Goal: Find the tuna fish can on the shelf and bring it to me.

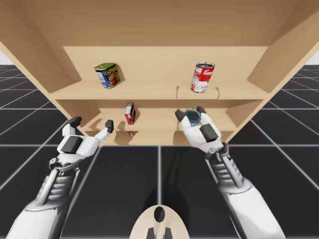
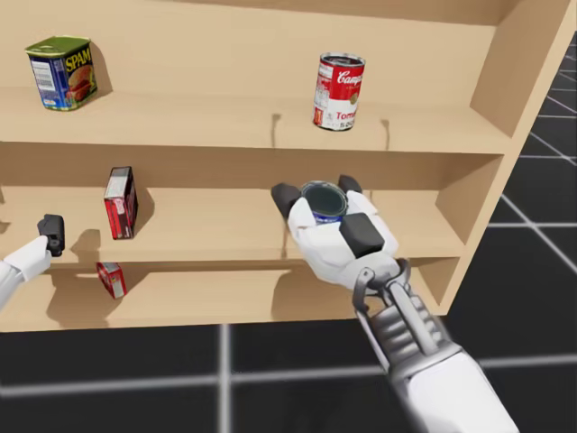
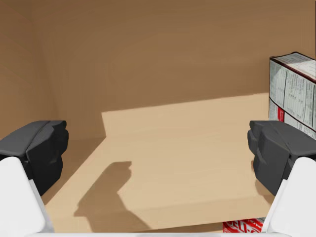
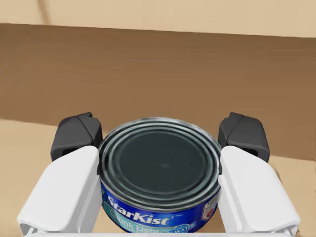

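A: What stands on the top board of the shelf (image 1: 164, 92)?

B: A green-and-blue rectangular can (image 1: 107, 75). At its 3 o'clock, well apart, there is an upright red-and-white round can (image 1: 203, 77).

A: And lower down?

B: A red box (image 1: 130, 113) stands on end on the middle board, at about 5 o'clock from the rectangular can. A smaller red box (image 2: 111, 279) sits on the bottom board, near the first box's 6 o'clock. A dark gridded floor (image 1: 124, 174) lies in front.

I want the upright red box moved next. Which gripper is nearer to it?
Left. My left gripper is open just beside the upright red box; my right gripper is farther along the shelf, shut on the flat blue can.
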